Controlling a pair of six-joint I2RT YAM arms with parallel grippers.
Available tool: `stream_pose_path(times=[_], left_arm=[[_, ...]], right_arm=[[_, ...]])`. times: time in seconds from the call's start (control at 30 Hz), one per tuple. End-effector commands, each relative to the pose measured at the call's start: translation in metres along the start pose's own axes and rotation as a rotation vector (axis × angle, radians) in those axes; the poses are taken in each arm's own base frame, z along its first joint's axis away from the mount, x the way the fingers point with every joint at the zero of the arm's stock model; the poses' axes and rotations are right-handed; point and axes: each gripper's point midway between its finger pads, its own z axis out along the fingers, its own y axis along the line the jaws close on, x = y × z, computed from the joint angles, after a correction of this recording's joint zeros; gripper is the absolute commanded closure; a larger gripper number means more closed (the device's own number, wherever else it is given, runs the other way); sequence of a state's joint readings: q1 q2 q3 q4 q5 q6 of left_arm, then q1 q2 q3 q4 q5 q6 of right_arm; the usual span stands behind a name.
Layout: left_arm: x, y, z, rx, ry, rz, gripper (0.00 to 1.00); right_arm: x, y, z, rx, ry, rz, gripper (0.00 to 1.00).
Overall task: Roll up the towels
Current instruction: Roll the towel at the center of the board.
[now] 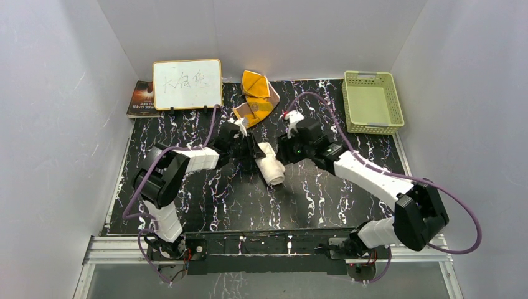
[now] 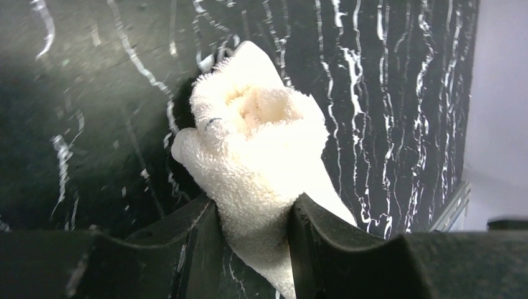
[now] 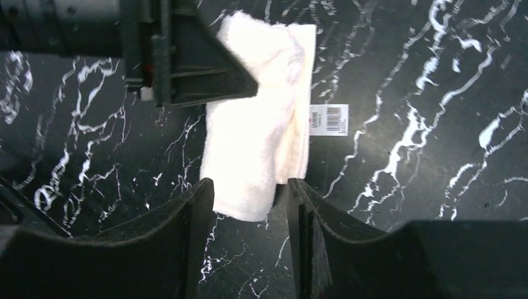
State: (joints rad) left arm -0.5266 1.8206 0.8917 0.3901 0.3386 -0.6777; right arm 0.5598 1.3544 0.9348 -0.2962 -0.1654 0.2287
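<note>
Grey walls box in a black marbled table (image 1: 205, 199). From above, the rolled cream towel (image 1: 271, 166) lies mid-table between the left gripper (image 1: 248, 149) and the right gripper (image 1: 281, 152). The orange towel (image 1: 256, 93) sits crumpled at the back beside a whiteboard (image 1: 187, 84).

The left wrist view shows its jaws pinching the cream towel from both sides.

In the right wrist view the jaws stand partly apart, held above the roll and clear of it. A barcode label (image 3: 329, 119) juts from the towel's edge.

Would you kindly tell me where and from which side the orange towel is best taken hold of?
I would grip the orange towel by its near, pale-edged flap, coming down from above on the arms' side. It lies crumpled close to the back wall, with the whiteboard just to its left, so the far edge looks awkward to reach.
</note>
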Motion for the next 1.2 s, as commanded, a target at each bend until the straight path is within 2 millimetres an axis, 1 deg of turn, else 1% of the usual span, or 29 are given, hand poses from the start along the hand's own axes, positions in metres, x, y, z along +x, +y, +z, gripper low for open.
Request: stream_pose_path(times=[0.0, 0.13, 0.23, 0.33, 0.47, 0.5, 0.57, 0.6, 0.63, 0.67, 0.83, 0.97, 1.17], left_arm=[[0.014, 0.026, -0.021, -0.184, 0.025, -0.049, 0.65], [0.023, 0.030, -0.028, -0.242, 0.049, -0.082, 0.65], [0.030, 0.036, -0.032, -0.279, 0.069, -0.104, 0.64], [0.035, 0.037, -0.033, -0.297, 0.087, -0.122, 0.63], [0.039, 0.038, -0.032, -0.314, 0.113, -0.133, 0.61], [0.039, 0.038, -0.032, -0.314, 0.116, -0.134, 0.61], [0.039, 0.037, -0.031, -0.310, 0.119, -0.136, 0.60], [0.039, 0.036, -0.030, -0.308, 0.121, -0.137, 0.60], [0.039, 0.036, -0.030, -0.308, 0.122, -0.138, 0.60], [0.039, 0.035, -0.030, -0.305, 0.124, -0.138, 0.59], [0.038, 0.031, -0.026, -0.288, 0.140, -0.146, 0.58], [0.040, 0.026, -0.022, -0.267, 0.169, -0.155, 0.57], [0.043, 0.026, -0.021, -0.275, 0.201, -0.155, 0.56]], right_arm=[[0.009, 0.009, 0.009, 0.139, 0.039, -0.175, 0.55], [0.024, 0.033, 0.027, 0.140, 0.082, -0.251, 0.54], [0.029, 0.050, 0.038, 0.130, 0.077, -0.288, 0.53], [0.027, 0.061, 0.045, 0.121, 0.064, -0.301, 0.52], [0.021, 0.071, 0.050, 0.126, 0.040, -0.341, 0.51], [0.021, 0.074, 0.051, 0.119, 0.037, -0.349, 0.47], [0.022, 0.077, 0.052, 0.117, 0.023, -0.369, 0.35], [0.021, 0.077, 0.052, 0.122, 0.010, -0.374, 0.26], [0.022, 0.077, 0.052, 0.126, 0.001, -0.380, 0.14], [0.023, 0.076, 0.053, 0.129, -0.001, -0.384, 0.11], [0.033, 0.069, 0.058, 0.147, 0.010, -0.390, 0.12], [0.041, 0.067, 0.065, 0.141, 0.007, -0.390, 0.16], [0.050, 0.065, 0.079, 0.146, 0.019, -0.400, 0.23]])
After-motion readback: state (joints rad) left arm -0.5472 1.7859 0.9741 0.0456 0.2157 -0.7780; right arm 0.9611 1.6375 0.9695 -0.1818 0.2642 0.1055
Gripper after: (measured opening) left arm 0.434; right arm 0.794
